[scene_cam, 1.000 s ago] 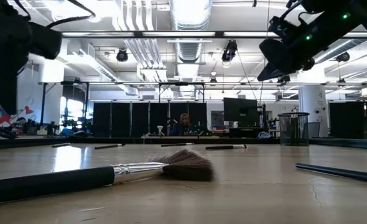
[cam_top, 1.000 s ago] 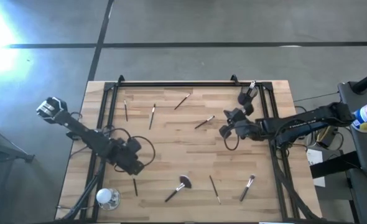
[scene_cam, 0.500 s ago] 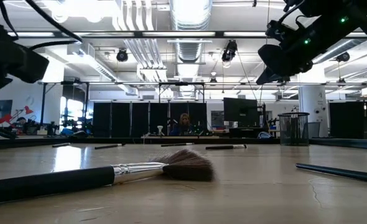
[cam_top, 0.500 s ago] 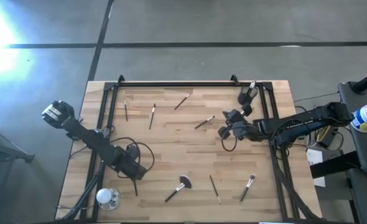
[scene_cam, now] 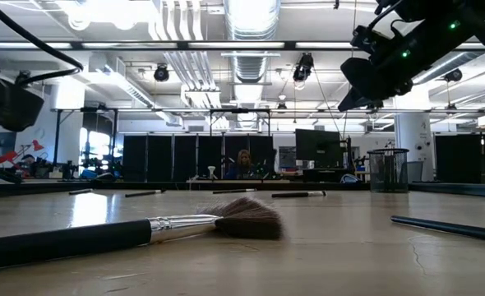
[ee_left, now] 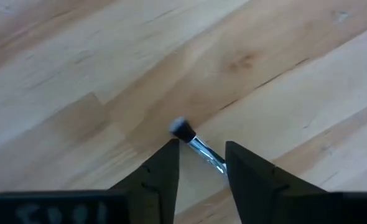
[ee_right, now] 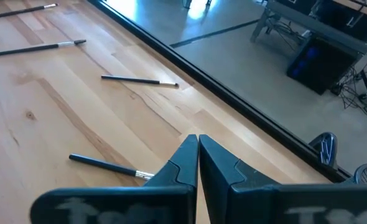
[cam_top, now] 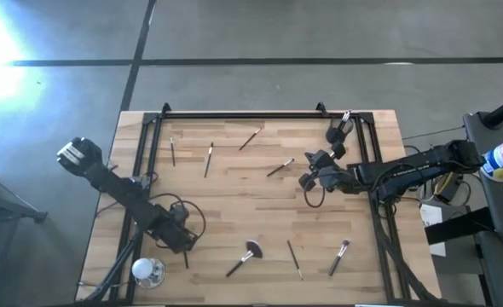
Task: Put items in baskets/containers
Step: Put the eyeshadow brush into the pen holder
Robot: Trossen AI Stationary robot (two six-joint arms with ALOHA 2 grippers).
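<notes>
My left gripper (ee_left: 199,147) hangs open low over the table's near left part (cam_top: 181,246), its fingers pointing down. A slim brush with a small pale tip (ee_left: 184,130) lies flat on the wood between the two fingers; no touch shows. My right gripper (cam_top: 307,180) is shut and holds nothing, raised over the right half of the table (ee_right: 198,148). A dark round cup (cam_top: 335,134) stands at the far right with a brush sticking out of it. More brushes (cam_top: 209,159) lie scattered flat, among them a fan brush (cam_top: 245,254).
A clear rounded glass object (cam_top: 147,271) stands at the near left corner, close to my left arm. A black frame rail (cam_top: 243,113) runs along the table's far edge. Loose brushes lie at the near right (cam_top: 338,256) and near my right gripper (ee_right: 107,165).
My left gripper has moved toward the table's near edge and down, ending over the small brush at the near left. My right gripper has stayed where it was.
</notes>
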